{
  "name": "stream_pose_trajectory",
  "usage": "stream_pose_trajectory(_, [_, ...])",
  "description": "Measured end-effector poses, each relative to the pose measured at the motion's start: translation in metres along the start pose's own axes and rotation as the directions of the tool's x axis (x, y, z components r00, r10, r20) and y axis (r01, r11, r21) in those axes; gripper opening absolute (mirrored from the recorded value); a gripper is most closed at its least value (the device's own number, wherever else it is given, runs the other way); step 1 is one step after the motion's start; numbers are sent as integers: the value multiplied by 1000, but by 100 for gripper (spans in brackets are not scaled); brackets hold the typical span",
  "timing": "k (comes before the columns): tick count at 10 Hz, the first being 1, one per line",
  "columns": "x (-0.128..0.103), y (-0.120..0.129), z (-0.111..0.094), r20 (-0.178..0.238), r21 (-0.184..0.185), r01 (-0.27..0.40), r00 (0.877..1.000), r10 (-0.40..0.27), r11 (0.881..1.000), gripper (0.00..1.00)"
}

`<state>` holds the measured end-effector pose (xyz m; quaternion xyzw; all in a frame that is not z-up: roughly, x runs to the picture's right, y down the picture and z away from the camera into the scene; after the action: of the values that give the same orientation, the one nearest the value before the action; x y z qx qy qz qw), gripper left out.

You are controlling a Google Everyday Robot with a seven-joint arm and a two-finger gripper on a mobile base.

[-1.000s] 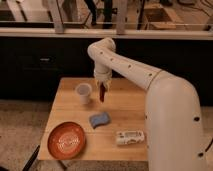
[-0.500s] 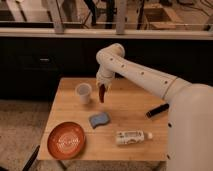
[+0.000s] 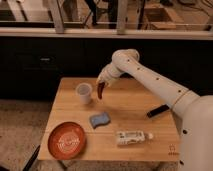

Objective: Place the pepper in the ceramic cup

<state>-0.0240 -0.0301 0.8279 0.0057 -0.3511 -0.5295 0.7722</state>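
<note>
A: What differs from half a second ago?

B: The pincer has shifted toward the ceramic cup. Before, it hung a little farther off to the cup's side; now it sits just beside the rim, on the side away from the tabletop's left edge. The arm's elbow has also swung, so more of the white forearm stretches across the far right corner of the tabletop.

A: And the pepper?

B: The pepper is clamped in the pincer, hanging point-down above the wood, close to the cup but outside it. It is not touching the tabletop as far as I can tell.

A: What do the containers hold?

B: I cannot see anything inside the cup from this angle. The orange-red plate at the near left corner carries only its own pattern.

A: Anything else lying about?

B: A blue sponge near the middle, a white labelled bottle on its side toward the near edge, and a black stick by the right edge. None of them has moved.

A: The arm's pose?

B: It reaches in from the right, rises to a bend over the far edge, then the wrist turns downward so the pincer points at the tabletop.
</note>
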Motion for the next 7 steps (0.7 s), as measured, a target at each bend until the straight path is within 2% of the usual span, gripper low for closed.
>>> stream_pose_trajectory(2, [8,-17,6,17,69,29,999,-30,997,0])
stream_pose_trajectory(4, [13,-44,19,50,142,50,997,-58,989,0])
stream_pose_trajectory(5, [14,-54,26,69,197,59,995,-74,979,0])
stream_pose_trajectory(7, [16,-62,36,101,250,90,988,-119,964,0])
